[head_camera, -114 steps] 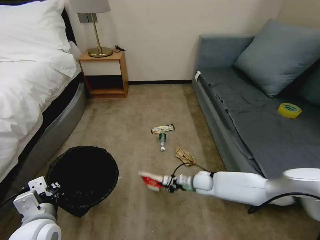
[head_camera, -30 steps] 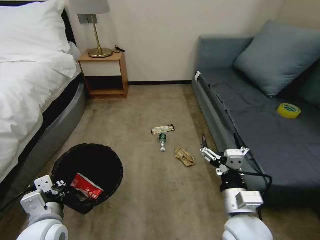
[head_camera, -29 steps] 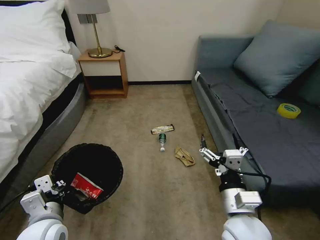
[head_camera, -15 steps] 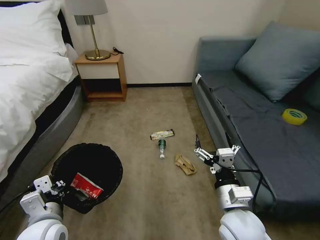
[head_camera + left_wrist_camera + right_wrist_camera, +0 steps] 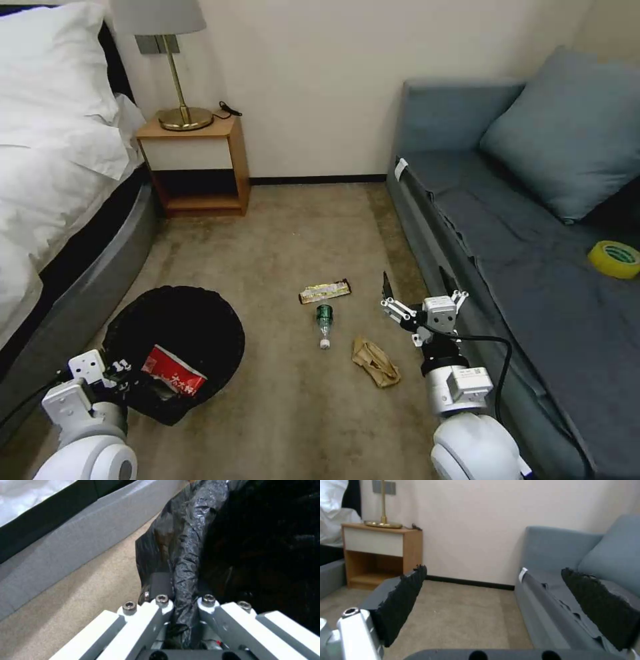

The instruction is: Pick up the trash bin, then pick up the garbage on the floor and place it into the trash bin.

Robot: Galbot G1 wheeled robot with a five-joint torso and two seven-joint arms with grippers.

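Already one down: carton (image 5: 172,381) in trash bin (image 5: 175,303), gripped by left gripper (image 5: 115,379)
Beside the sofa (image 5: 533,280), right gripper (image 5: 415,293) hangs open; wrapper (image 5: 325,291), bottle (image 5: 324,324), paper bag (image 5: 376,361) remain on floor

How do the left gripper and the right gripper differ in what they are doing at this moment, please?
The left gripper is shut on the black liner at the rim of the trash bin; the right gripper is open and holds nothing. The left one sits low beside the bed; the right one is raised over the carpet by the sofa, near the brown paper bag. Both have white bodies.
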